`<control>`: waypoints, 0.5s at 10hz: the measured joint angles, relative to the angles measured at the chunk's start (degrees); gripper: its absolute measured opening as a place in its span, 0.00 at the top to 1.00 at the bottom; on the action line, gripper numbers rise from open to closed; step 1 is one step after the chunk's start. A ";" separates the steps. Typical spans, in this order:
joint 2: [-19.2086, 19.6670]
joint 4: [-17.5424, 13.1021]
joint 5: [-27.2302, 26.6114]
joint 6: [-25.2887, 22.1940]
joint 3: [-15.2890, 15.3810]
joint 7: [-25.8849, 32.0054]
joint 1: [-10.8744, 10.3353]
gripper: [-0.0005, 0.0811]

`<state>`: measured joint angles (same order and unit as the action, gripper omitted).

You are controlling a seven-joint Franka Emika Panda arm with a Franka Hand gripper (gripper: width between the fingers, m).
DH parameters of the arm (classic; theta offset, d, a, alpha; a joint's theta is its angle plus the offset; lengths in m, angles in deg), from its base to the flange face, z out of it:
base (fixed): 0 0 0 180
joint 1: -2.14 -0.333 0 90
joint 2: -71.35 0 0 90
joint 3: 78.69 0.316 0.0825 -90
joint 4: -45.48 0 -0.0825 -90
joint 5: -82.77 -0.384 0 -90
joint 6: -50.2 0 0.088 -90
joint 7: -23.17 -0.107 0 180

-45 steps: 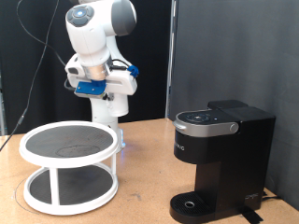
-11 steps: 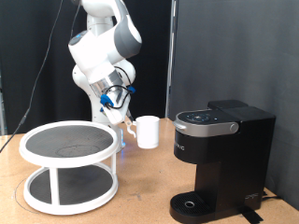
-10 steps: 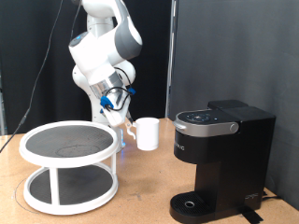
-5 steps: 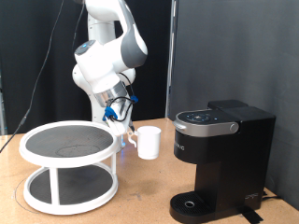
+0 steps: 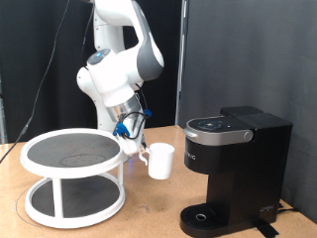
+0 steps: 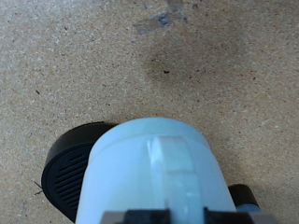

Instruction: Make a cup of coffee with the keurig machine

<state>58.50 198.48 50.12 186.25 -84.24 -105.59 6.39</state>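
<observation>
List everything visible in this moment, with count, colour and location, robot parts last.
cup: one, white, in the air beside the keurig machine, carried by its handle side; it fills the lower middle of the wrist view.
keurig machine: one, black with silver-rimmed panel, at the exterior view's right; its round drip base shows under the cup in the wrist view.
two-tier round stand: one, white with dark shelves, at the exterior view's left.
table: one, tan speckled board.
black curtain: one, behind.
robot arm: one, white, centre of the exterior view.
gripper: one, jaws at the cup's handle.
</observation>
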 joint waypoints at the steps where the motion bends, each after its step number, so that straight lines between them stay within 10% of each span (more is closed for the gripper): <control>1: 1.59 -0.89 -0.13 0.58 0.49 -0.08 -0.05 0.99; 5: 6.29 -3.43 -3.16 4.34 2.32 0.17 -1.44 0.99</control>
<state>64.80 195.06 46.97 190.59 -81.93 -105.43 4.95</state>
